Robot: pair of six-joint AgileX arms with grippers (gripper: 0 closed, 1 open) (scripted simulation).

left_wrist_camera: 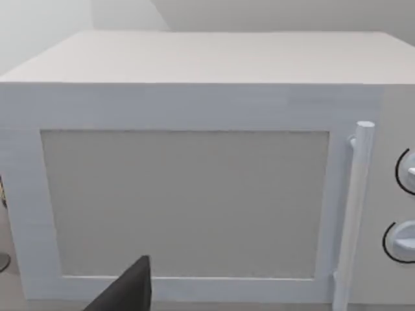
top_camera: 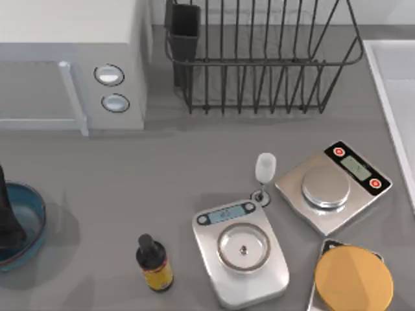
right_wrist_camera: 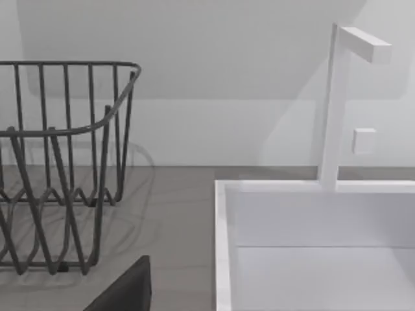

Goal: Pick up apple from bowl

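Teal bowl (top_camera: pixel 29 223) at the left edge of the desk (top_camera: pixel 162 175), left arm over it; apple's position unconfirmed.
Dark left arm (top_camera: pixel 5 217) stands over the bowl's left part and covers it. Whether the apple lies beneath it or is already gripped cannot be told, nor whether the left pincer (left_wrist_camera: pixel 123 295) is spread or pressed together. Judgement: the step in hand is the grasp or the lift-out. Recommended: take the glossy round fruit across its widest part with gentle pressure, and travel straight up until clear of the dark rim, so the shallow bowl is not dragged. Dropper bottle (top_camera: pixel 154 262) stands well apart to the right, no obstruction. Beyond, the microwave (top_camera: pixel 71 71) faces the left wrist camera; avoid swinging toward it. Right arm is parked, its pincer (right_wrist_camera: pixel 123 295) pointing toward the dish rack (right_wrist_camera: pixel 58 162) and sink (right_wrist_camera: pixel 311 220), state likewise indeterminable.
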